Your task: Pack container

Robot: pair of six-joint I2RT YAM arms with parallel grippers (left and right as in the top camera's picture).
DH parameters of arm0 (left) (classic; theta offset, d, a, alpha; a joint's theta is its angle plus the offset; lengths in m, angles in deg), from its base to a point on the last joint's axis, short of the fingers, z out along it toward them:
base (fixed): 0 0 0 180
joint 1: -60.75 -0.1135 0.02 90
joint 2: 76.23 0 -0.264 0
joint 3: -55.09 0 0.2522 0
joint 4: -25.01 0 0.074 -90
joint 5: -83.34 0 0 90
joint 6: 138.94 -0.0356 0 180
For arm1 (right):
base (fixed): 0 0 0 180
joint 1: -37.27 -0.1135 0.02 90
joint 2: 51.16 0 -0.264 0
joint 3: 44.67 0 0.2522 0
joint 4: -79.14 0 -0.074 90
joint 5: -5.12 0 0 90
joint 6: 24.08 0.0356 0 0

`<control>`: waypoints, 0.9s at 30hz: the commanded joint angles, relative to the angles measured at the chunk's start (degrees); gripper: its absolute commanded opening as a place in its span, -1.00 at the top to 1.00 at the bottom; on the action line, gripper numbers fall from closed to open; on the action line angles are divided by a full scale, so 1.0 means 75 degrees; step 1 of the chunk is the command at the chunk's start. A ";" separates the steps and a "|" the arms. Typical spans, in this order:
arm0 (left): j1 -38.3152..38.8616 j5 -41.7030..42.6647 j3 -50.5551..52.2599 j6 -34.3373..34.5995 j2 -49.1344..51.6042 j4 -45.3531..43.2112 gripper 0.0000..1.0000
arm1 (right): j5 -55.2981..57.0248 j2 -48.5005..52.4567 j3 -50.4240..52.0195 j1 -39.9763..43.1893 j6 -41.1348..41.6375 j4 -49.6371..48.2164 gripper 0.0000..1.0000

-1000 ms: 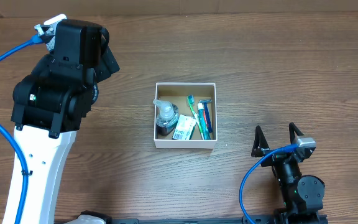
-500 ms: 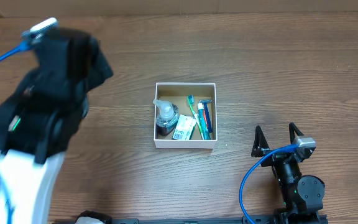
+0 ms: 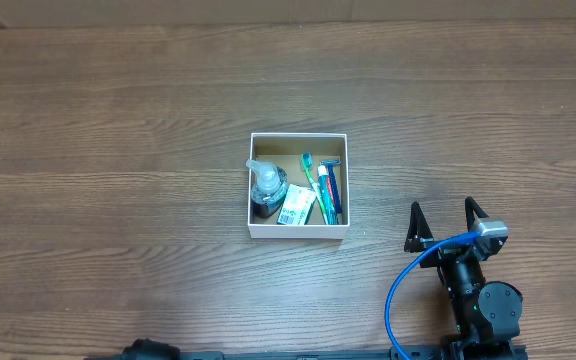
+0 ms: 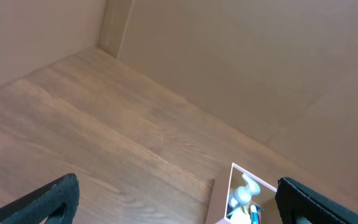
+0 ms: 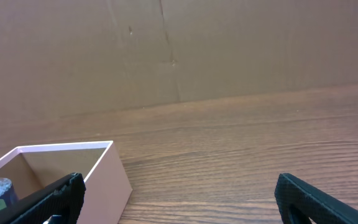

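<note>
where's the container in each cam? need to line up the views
Overhead: container at the centre of the frame, whole box in view.
Left wrist: container at the bottom edge, right of centre, cut off by the frame.
Right wrist: container in the bottom left corner, far corner and one white wall showing.
Shared landmark: the clear pump bottle inside it; only a sliver shows in the right wrist view.

Container [image 3: 298, 232] on table [image 3: 118, 150] centre; inside, bottle [image 3: 267, 188] left, packet [image 3: 295, 208] middle, toothbrush [image 3: 311, 175] right; right tool [image 3: 442, 205] beyond near-right corner
</note>
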 commanded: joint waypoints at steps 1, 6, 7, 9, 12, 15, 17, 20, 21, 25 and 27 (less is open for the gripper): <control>-0.0216 0.0181 0.0533 0.0539 -0.1049 0.0204 -1.00 | 0.0015 -0.0076 0.0079 0.0029 -0.0032 -0.0047 -1.00; -0.0446 0.0111 0.1950 0.1306 -0.2372 0.0154 -1.00 | 0.0015 -0.0076 0.0079 0.0029 -0.0032 -0.0047 -1.00; -0.0487 0.0064 0.2250 0.1408 -0.2547 0.0093 -1.00 | 0.0015 -0.0076 0.0079 0.0029 -0.0032 -0.0047 -1.00; -0.0536 0.0032 0.2809 0.1405 -0.2841 -0.0187 -1.00 | 0.0015 -0.0076 0.0079 0.0029 -0.0032 -0.0047 -1.00; -0.0542 0.0032 0.3812 0.1402 -0.3314 -0.0915 -1.00 | 0.0015 -0.0076 0.0079 0.0029 -0.0032 -0.0047 -1.00; -0.0574 0.0067 0.4637 0.1376 -0.3413 -0.1457 -1.00 | 0.0015 -0.0076 0.0079 0.0029 -0.0032 -0.0047 -1.00; -0.0592 0.0122 0.5170 0.1335 -0.3430 -0.1967 -1.00 | 0.0015 -0.0076 0.0079 0.0029 -0.0032 -0.0047 -1.00; -0.0595 0.0219 0.6041 0.1040 -0.3430 -0.3019 -1.00 | 0.0015 -0.0076 0.0079 0.0029 -0.0032 -0.0047 -1.00; -0.0595 0.0350 0.6379 0.0766 -0.3430 -0.3468 -1.00 | 0.0015 -0.0076 0.0079 0.0029 -0.0032 -0.0050 -1.00; -0.0595 0.1061 0.7903 -0.0574 -0.3430 -0.5560 -1.00 | 0.0015 -0.0076 0.0079 0.0029 -0.0032 -0.0047 -1.00; -0.0595 0.1603 0.8743 -0.1448 -0.3430 -0.6653 -1.00 | 0.0015 -0.0076 0.0079 0.0029 -0.0032 -0.0047 -1.00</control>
